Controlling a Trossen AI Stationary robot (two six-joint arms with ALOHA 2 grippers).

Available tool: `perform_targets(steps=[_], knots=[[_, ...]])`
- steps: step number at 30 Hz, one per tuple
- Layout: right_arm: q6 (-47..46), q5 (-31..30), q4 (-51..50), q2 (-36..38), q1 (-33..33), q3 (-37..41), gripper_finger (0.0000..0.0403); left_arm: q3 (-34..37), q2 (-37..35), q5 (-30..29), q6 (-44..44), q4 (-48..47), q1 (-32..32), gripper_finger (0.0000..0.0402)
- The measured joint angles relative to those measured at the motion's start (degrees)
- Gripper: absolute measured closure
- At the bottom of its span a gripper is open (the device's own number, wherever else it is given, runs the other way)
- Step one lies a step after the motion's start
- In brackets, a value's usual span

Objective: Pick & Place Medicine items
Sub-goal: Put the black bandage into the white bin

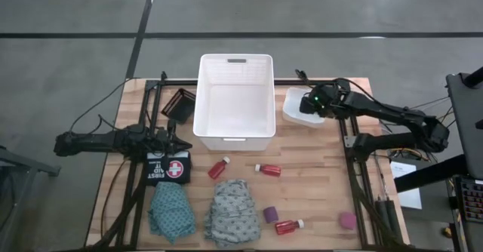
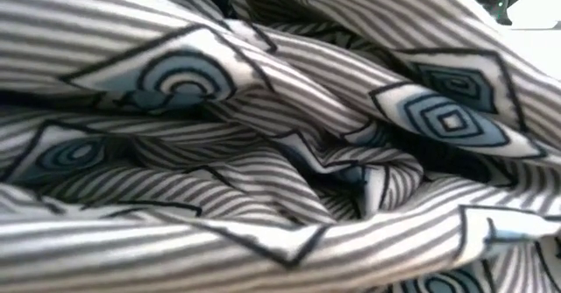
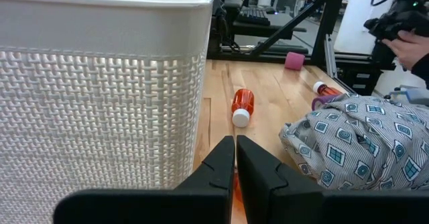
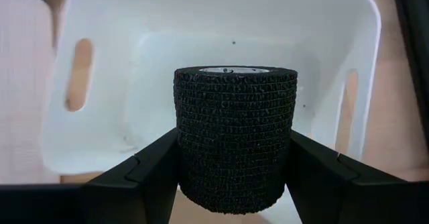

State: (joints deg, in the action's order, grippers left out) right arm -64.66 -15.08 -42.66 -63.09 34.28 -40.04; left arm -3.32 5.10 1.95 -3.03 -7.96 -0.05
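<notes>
Right gripper (image 4: 234,167) holds black roll (image 4: 234,143) over small white bin (image 4: 94,137).

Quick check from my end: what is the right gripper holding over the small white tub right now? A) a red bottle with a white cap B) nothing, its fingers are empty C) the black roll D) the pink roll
C: in the right wrist view the black roll sits clamped between the right gripper fingers, above the small white tub; the pink roll lies on the table.
</notes>
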Motion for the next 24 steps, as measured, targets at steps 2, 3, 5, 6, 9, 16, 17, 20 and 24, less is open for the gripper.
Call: perform_targets(steps=[2,3,5,6,9,16,17,20,24], knots=[[-1.80,1.45,0.19,0.00,1.13,1.44,0.0175,0.01,0.00,0.01,0.00,0.02,-0.01,0.0381],[-2.80,1.91,0.17,0.00,1.46,2.17,0.0175,0.01,0.00,-0.01,0.00,0.02,-0.01,0.0381],[-4.04,2.58,0.24,0.00,1.78,3.28,0.0174,0.01,0.00,-0.01,0.00,-0.01,0.01,0.0381],[-4.19,2.72,0.51,0.00,1.89,3.73,0.0173,0.01,0.00,-0.01,0.00,0.00,-0.01,0.0381],[-3.81,2.50,1.40,0.00,2.22,4.28,0.0170,0.01,0.00,0.00,0.00,0.01,0.01,0.0381],[-2.66,1.64,1.49,0.00,2.89,4.58,0.0163,0.01,-0.01,-0.01,0.00,-0.01,-0.01,0.0381],[-2.53,1.65,1.44,0.00,2.89,4.59,0.0161,0.01,-0.01,-0.01,0.00,0.01,0.01,0.0381],[-2.23,1.61,1.44,0.00,2.89,4.59,0.0150,0.01,0.00,-0.01,0.00,0.02,-0.01,0.0381],[-2.30,1.57,1.47,0.00,2.91,4.59,0.0124,0.00,0.00,-0.01,0.00,0.01,-0.01,0.0381]])
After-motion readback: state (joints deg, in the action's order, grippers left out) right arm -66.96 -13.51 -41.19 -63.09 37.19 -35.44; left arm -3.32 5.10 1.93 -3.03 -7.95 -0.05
